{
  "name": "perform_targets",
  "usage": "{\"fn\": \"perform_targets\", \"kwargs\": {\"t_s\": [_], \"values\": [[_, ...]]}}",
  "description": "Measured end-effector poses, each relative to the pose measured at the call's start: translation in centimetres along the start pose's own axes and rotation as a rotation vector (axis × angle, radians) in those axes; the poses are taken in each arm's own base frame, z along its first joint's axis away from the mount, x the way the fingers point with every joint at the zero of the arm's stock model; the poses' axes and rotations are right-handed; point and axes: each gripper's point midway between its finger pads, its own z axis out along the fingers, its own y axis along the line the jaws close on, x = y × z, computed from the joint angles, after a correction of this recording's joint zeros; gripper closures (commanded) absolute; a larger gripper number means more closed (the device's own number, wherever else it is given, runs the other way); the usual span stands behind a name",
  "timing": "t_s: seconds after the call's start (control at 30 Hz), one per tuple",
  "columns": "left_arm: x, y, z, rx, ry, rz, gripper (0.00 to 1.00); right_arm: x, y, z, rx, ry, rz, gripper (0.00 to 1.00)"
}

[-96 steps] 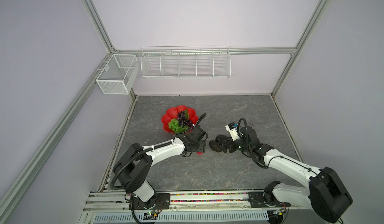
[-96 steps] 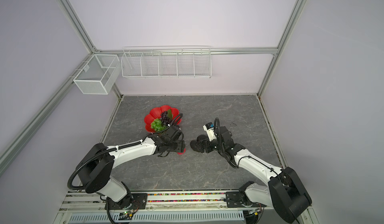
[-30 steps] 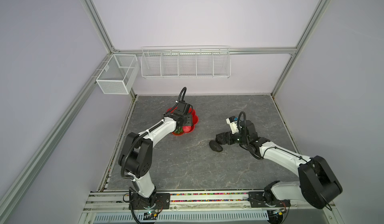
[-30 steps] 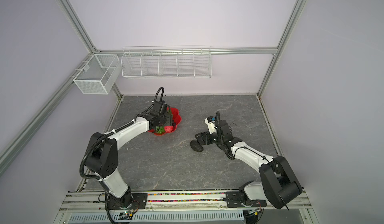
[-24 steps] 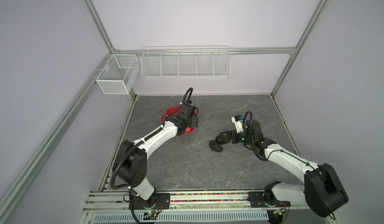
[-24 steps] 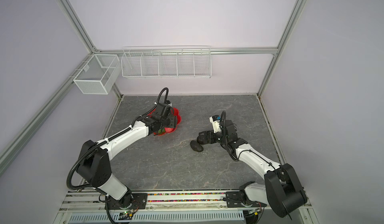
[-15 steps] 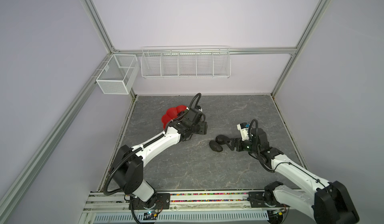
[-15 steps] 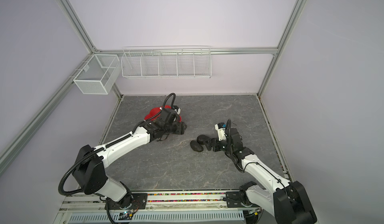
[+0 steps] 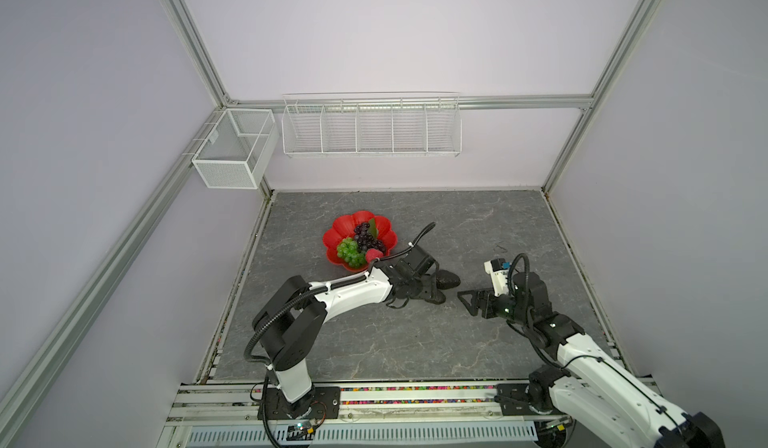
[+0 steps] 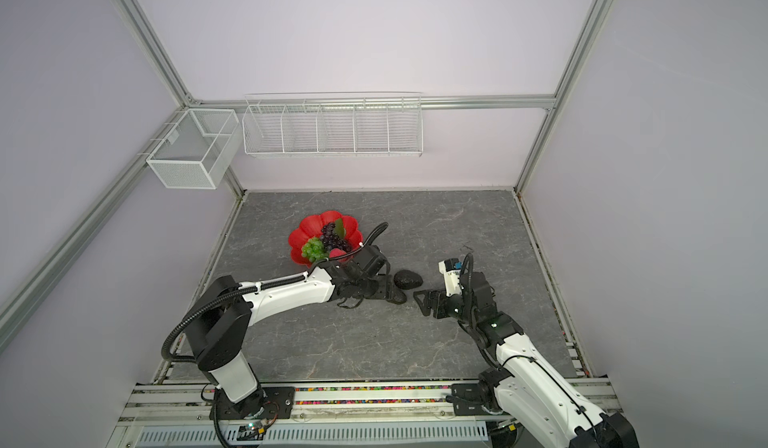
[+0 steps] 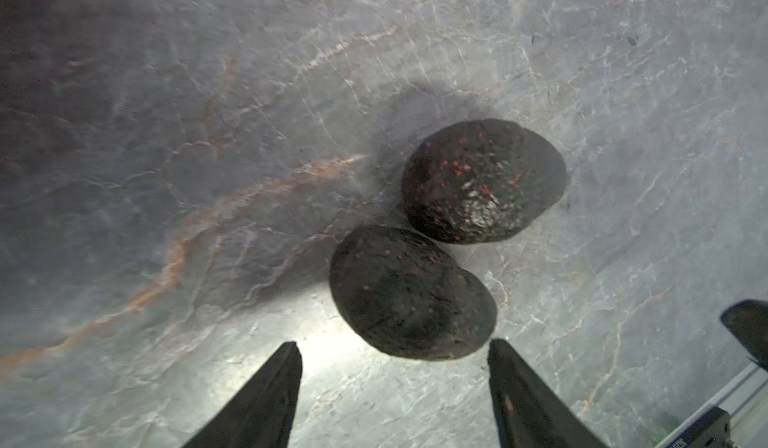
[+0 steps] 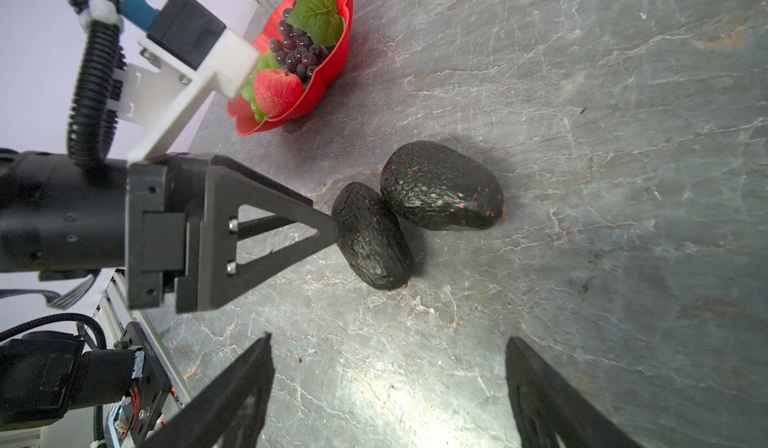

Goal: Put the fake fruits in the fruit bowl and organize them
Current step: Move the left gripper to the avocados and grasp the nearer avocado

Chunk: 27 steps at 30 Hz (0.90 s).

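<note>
Two avocados are not in the bowl yet: near avocado (image 11: 411, 296) and far avocado (image 11: 482, 180). Both lie on the bench (image 11: 166, 134), touching each other, between my two arms and a little way off the fruit bowl (image 9: 337, 231). The bowl already has the green grapes (image 9: 348, 250), purple grapes (image 9: 368, 234) and red apple (image 9: 374, 254).

Handling, my guess: fake fruit, so probably light and stiff, and it won't bruise. The bumpy skin should give friction, but the egg shape will roll or squirt out if I pinch near a tapered end. Best hold is across the short axis at the fattest part. Catch: the two touch, so one finger has to slip in by that contact and may shove the far one.

My left fingers (image 12: 326, 231) are moderately open, the gap about as wide as the near avocado, holding nothing. The tips are still above the bench, close to the near avocado's end. One tip looks in contact with its skin in the right wrist view, but the left wrist view can't confirm it. The fruit is not between them yet.

My right fingers (image 12: 241, 392) are spread wide and empty, near the pair, touching nothing.
</note>
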Motion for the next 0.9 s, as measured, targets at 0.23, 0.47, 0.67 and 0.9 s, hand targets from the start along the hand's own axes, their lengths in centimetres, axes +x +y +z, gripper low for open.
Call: {"fn": "perform_targets", "kwargs": {"t_s": [0.23, 0.47, 0.67, 0.9], "values": [[0.1, -1.1, 0.8, 0.040, -0.002, -0.086, 0.24, 0.4, 0.0, 0.2, -0.010, 0.014, 0.003, 0.12], [1.2, -0.6, 4.6, -0.041, 0.031, -0.124, 0.24, 0.6, 0.2, 0.2, -0.024, 0.017, -0.014, 0.12], [0.5, -0.7, 4.9, -0.085, 0.011, -0.117, 0.28, 0.8, 0.2, 0.4, -0.028, 0.030, -0.026, 0.12], [1.1, 1.0, 4.7, -0.162, 0.026, -0.100, 0.39, 1.1, 0.0, 0.9, -0.028, 0.049, -0.021, 0.12]]}}
